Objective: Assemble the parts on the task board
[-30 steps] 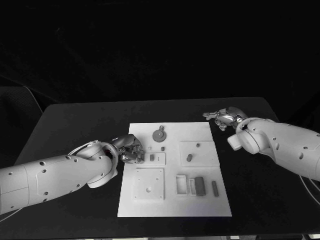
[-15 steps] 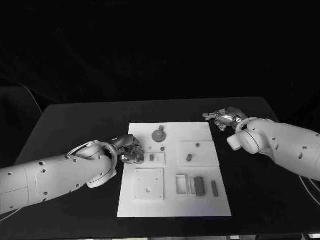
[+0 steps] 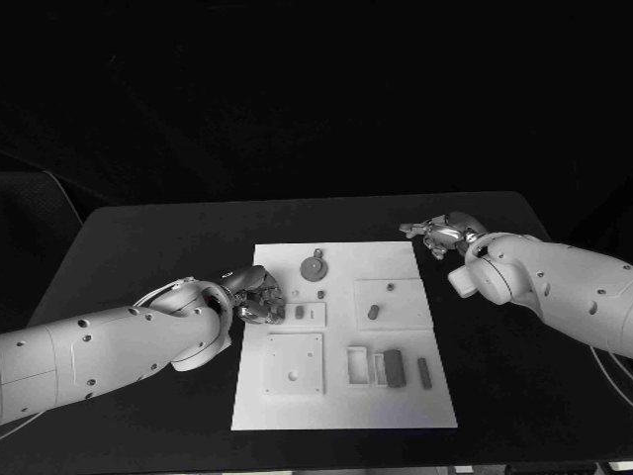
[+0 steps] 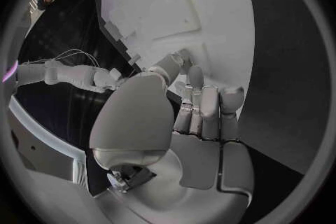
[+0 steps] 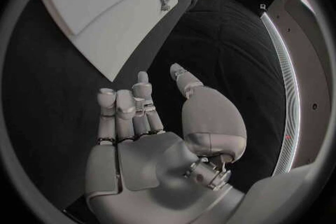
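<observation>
Two robot hands: one at each side of the board, both over the tabletop (image 3: 145, 247).
Left robot hand (image 3: 254, 294): at the board's left edge, about midway along it; fingers curled in; from the head view cannot tell whether anything is between them. In the left wrist view (image 4: 199, 117) fingers lie side by side, extended toward the white plate, nothing visible in them.
Right robot hand (image 3: 438, 235): just off the board's far right corner, on the black surface; in the right wrist view (image 5: 140, 117) fingers apart and loosely extended, palm bare, holding nothing.
Board (image 3: 416, 406): white plate, long side running away from the robot, in the middle of the tabletop.
Round part (image 3: 314, 266): grey disc with a short stem, lying near the far end of the board, left of centre.
Small pins: one (image 3: 321, 294) just below the disc, one (image 3: 390, 288) in the square field on the right.
Oblong part (image 3: 375, 312): lying in the same right-hand square field, nearer the robot than the pin.
Square plate (image 3: 296, 364): raised white block at the near left, with small holes.
Dark block (image 3: 393, 366): standing beside a white frame at near centre.
Thin bar (image 3: 425, 371): lying just right of the dark block, apart from it.
</observation>
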`<state>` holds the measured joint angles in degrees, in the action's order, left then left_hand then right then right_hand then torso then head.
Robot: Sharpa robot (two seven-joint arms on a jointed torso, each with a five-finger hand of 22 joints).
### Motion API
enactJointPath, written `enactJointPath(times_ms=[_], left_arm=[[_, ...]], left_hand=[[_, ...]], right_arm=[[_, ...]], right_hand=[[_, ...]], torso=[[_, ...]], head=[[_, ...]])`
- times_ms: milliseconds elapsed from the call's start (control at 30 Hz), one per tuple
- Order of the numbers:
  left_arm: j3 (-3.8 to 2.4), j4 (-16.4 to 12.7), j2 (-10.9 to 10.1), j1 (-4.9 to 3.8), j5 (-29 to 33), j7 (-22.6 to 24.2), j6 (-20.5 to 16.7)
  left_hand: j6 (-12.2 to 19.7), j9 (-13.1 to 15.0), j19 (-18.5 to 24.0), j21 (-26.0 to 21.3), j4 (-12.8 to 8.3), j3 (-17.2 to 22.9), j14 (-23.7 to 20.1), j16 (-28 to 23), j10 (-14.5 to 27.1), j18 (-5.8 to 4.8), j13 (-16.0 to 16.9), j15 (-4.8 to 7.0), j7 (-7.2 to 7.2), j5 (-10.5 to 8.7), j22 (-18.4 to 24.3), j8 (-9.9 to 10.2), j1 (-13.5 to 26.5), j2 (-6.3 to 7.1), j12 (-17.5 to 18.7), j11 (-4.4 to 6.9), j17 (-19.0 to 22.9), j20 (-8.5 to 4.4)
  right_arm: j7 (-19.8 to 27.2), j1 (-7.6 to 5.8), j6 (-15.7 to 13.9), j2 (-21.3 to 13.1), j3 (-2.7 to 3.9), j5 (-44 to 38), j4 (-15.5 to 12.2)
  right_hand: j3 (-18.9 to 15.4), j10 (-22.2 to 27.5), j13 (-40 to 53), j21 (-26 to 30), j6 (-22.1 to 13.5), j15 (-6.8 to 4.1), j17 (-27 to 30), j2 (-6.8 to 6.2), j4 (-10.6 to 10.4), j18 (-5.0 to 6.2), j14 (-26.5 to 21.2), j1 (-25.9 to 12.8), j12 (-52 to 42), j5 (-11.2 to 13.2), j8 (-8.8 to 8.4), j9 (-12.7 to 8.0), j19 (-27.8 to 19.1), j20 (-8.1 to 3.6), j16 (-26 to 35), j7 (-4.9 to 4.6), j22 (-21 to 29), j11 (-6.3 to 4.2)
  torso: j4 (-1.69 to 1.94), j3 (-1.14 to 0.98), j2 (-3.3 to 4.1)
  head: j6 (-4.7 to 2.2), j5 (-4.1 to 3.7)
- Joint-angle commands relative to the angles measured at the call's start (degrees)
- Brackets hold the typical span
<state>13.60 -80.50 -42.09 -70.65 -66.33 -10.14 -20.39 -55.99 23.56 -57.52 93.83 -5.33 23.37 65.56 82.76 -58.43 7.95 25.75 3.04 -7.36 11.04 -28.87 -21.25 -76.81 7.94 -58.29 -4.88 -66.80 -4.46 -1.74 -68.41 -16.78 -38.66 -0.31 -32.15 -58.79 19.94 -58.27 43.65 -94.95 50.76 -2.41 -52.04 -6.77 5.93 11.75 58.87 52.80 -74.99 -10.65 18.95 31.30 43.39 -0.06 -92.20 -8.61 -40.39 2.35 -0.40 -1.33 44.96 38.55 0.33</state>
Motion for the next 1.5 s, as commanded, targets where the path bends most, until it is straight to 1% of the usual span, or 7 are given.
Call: enactJointPath(times_ms=[33,233,333,1000,1133,1333,1500], left_arm=[[0.02,0.00,0.24,0.08,-0.29,0.59,0.51],[0.02,0.16,0.60,0.09,-0.59,0.08,1.19],[0.02,0.17,0.72,0.09,-1.76,-0.61,1.87],[0.01,0.15,0.58,0.09,-1.89,-0.83,1.93],[0.01,0.16,0.57,0.10,-1.89,-0.84,1.72],[0.01,0.10,0.47,0.10,-1.91,-0.97,1.52],[0.01,-0.02,0.39,0.12,-1.91,-0.81,1.22]], left_hand=[[-1.64,0.07,-0.11,0.30,-0.29,-0.05,0.06,0.22,-0.42,2.43,0.01,0.33,-1.18,0.21,-0.07,-0.36,0.21,-0.21,-0.21,0.18,0.03,-0.43],[-1.66,0.07,-0.11,0.30,-0.33,-0.02,0.07,0.22,-0.43,2.45,0.00,0.34,-1.18,0.23,-0.06,-0.36,0.16,-0.26,-0.20,0.18,0.04,-0.43],[-1.67,0.08,-0.11,0.30,-0.36,-0.01,0.07,0.22,-0.44,2.45,0.00,0.34,-1.18,0.23,-0.06,-0.35,0.15,-0.27,-0.20,0.19,0.04,-0.44],[-2.11,0.16,-0.10,0.32,-0.45,0.08,0.08,0.24,-0.58,2.47,-0.02,0.36,-1.11,0.28,-0.06,-0.51,0.13,-0.54,-0.21,0.23,0.07,-0.44],[-2.18,0.18,-0.10,0.32,-0.47,0.12,0.08,0.24,-0.62,2.48,-0.02,0.37,-1.10,0.29,-0.06,-0.53,0.11,-0.61,-0.21,0.24,0.08,-0.44],[-2.24,0.19,-0.10,0.33,-0.49,0.15,0.09,0.24,-0.65,2.49,-0.02,0.37,-1.09,0.29,-0.05,-0.55,0.09,-0.64,-0.21,0.25,0.09,-0.44],[-2.29,0.19,-0.10,0.33,-0.51,0.18,0.09,0.25,-0.68,2.49,-0.02,0.38,-1.08,0.30,-0.05,-0.56,0.07,-0.68,-0.22,0.26,0.09,-0.44]], right_arm=[[0.23,0.03,0.91,0.03,0.00,-0.32,-0.04],[0.23,0.04,0.92,0.03,0.00,-0.32,-0.02],[0.24,0.04,0.91,0.04,0.00,-0.32,-0.04],[0.22,0.07,0.97,-0.01,-0.01,-0.32,-0.01],[0.20,0.09,0.98,0.00,-0.01,-0.32,-0.01],[0.18,0.11,0.97,-0.02,-0.01,-0.32,-0.01],[0.15,0.12,1.06,-0.02,-0.01,-0.32,-0.03]], right_hand=[[-0.43,-0.31,-0.07,-7.88,0.05,-0.48,0.09,0.60,-0.05,1.49,0.05,-0.12,0.35,-0.02,0.09,-0.06,0.30,-0.11,0.28,-0.50,-0.07,-0.12],[-0.44,-0.31,-0.08,-7.88,0.05,-0.48,0.10,0.60,-0.05,1.49,0.05,-0.13,0.35,-0.02,0.09,-0.07,0.31,-0.12,0.29,-0.50,-0.07,-0.12],[-0.44,-0.31,-0.08,-7.88,0.05,-0.48,0.10,0.60,-0.05,1.49,0.05,-0.13,0.35,-0.02,0.09,-0.07,0.31,-0.12,0.29,-0.50,-0.07,-0.12],[-0.46,-0.32,-0.10,-7.87,0.05,-0.48,0.10,0.62,-0.06,1.50,0.06,-0.15,0.36,-0.02,0.09,-0.07,0.33,-0.12,0.30,-0.50,-0.07,-0.12],[-0.46,-0.32,-0.11,-7.87,0.05,-0.48,0.10,0.62,-0.06,1.50,0.06,-0.16,0.37,-0.02,0.09,-0.07,0.33,-0.12,0.30,-0.50,-0.07,-0.12],[-0.47,-0.32,-0.11,-7.87,0.06,-0.48,0.10,0.62,-0.07,1.50,0.06,-0.17,0.37,-0.02,0.09,-0.08,0.34,-0.12,0.30,-0.50,-0.08,-0.12],[-0.47,-0.33,-0.12,-7.87,0.06,-0.48,0.11,0.62,-0.07,1.51,0.06,-0.17,0.37,-0.02,0.09,-0.08,0.34,-0.12,0.31,-0.50,-0.08,-0.12]], torso=[[0.02,-0.01,0.01],[0.01,0.00,-0.01],[0.01,0.00,-0.01],[0.02,-0.03,-0.01],[0.02,0.01,-0.01],[0.04,0.01,-0.01],[0.04,-0.03,-0.01]], head=[[0.00,-0.03],[0.06,-0.07],[0.07,-0.08],[0.14,-0.17],[0.09,-0.19],[0.10,-0.18],[0.09,-0.18]])
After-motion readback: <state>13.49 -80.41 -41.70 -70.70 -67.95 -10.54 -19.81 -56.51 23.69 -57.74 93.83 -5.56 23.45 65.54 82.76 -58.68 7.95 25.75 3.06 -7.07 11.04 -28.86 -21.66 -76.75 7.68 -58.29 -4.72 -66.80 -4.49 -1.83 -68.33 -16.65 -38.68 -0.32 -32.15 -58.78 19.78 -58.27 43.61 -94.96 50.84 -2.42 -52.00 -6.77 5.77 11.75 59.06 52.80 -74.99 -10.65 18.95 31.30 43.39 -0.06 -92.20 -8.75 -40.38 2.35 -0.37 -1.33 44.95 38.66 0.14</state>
